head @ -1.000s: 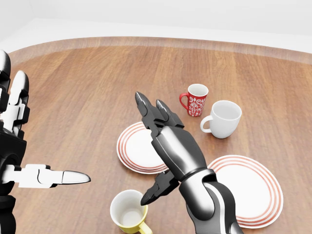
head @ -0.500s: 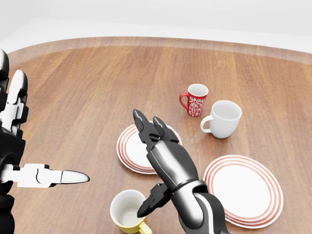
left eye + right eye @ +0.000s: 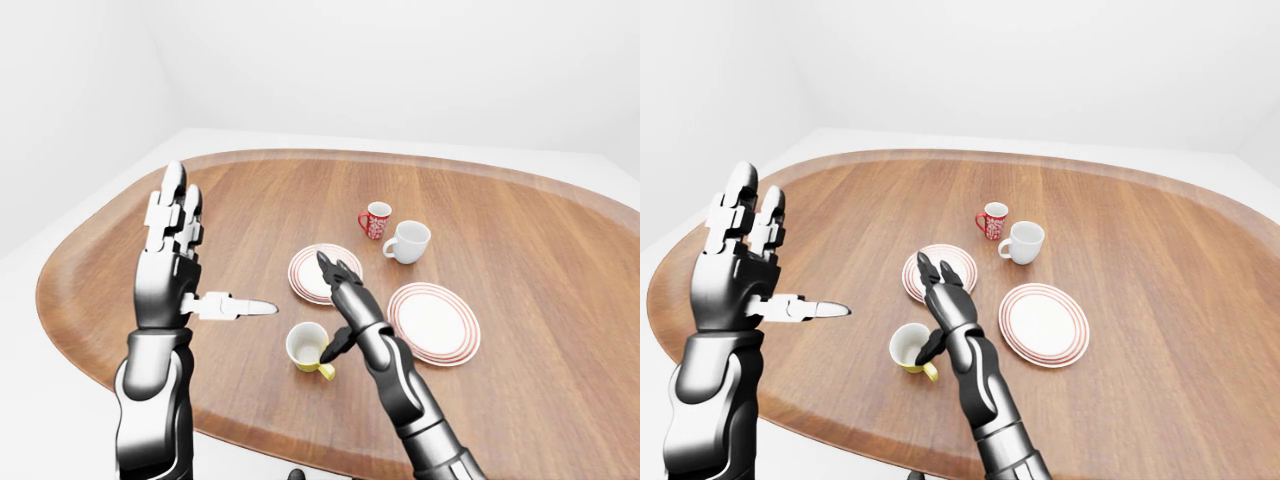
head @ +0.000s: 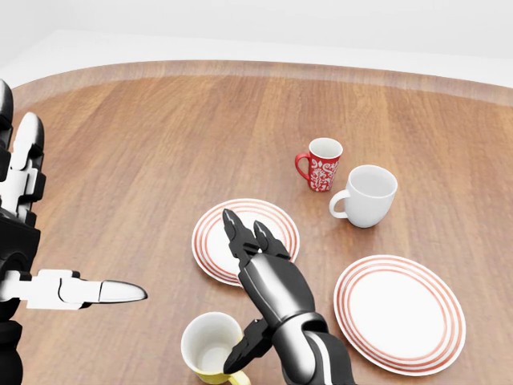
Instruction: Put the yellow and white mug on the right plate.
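Observation:
The yellow and white mug (image 4: 207, 346) stands upright on the wooden table at the bottom of the head view, handle toward the bottom right. The right plate (image 4: 401, 313), white with red rings, lies empty to its right. My right hand (image 4: 244, 293) is open, fingers stretched up over the left plate (image 4: 216, 241), thumb tip beside the mug's right rim. I cannot tell whether it touches the mug. My left hand (image 3: 190, 270) is open and raised at the left, holding nothing.
A red patterned mug (image 4: 323, 164) and a larger white mug (image 4: 369, 195) stand above the two plates. The table's curved edge (image 3: 110, 370) runs close below the yellow mug in the left-eye view.
My right hand has drawn back toward the bottom of the head view, uncovering most of the left plate. Its thumb now sits by the mug's rim. The left hand has not moved.

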Motion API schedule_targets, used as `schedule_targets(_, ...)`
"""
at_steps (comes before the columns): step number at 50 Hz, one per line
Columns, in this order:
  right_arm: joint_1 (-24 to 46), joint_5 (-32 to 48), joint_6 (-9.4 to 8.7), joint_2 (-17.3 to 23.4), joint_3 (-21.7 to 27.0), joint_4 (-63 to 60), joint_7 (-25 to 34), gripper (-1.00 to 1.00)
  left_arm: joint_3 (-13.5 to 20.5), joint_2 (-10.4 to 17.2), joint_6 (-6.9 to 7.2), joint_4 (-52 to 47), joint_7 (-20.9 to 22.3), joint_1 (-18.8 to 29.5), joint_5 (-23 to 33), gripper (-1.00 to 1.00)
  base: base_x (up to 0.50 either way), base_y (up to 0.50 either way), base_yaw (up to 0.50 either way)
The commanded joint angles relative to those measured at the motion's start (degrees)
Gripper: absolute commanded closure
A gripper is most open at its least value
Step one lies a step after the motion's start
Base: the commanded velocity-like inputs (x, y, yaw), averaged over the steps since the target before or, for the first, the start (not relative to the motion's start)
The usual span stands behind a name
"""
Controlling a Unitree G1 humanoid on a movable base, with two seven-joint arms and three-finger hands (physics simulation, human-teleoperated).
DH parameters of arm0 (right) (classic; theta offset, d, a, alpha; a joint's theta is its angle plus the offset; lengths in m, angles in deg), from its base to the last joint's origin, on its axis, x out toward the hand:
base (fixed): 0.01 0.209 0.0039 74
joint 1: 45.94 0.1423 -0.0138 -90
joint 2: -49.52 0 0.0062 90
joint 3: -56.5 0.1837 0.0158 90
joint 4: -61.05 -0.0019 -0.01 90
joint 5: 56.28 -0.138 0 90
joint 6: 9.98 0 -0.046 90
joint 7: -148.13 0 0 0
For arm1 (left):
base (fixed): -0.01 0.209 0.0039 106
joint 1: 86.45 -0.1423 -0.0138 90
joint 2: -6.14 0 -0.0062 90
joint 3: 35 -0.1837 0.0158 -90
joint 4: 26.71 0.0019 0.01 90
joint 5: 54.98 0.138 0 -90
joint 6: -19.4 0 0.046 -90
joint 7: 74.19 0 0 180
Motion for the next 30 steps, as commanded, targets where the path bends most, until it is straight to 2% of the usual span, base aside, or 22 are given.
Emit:
schedule_targets(1, 0.27, 0.34, 0.0, -0.28, -0.13, 4.08, -2.01, -1.0, -0.22, -0.12, 0.0, 0.05, 0.08, -0.2, 0.15, -1.0, 0.0, 0.0, 0.0)
schedule_targets(15, 0.6, 1.01, 0.0, -0.88, -0.64, 6.32, -2.58, -1.0, -0.41, -0.23, 0.0, 0.17, 0.08, -0.3, 0.25, -1.0, 0.0, 0.0, 0.0)
schedule_targets(30, 3.19, 1.17, 0.13, -2.03, -0.32, 14.79, -6.3, -1.0, 0.07, 0.04, 0.0, -0.62, 0.18, 0.14, -0.04, -1.0, 0.0, 0.0, 0.0)
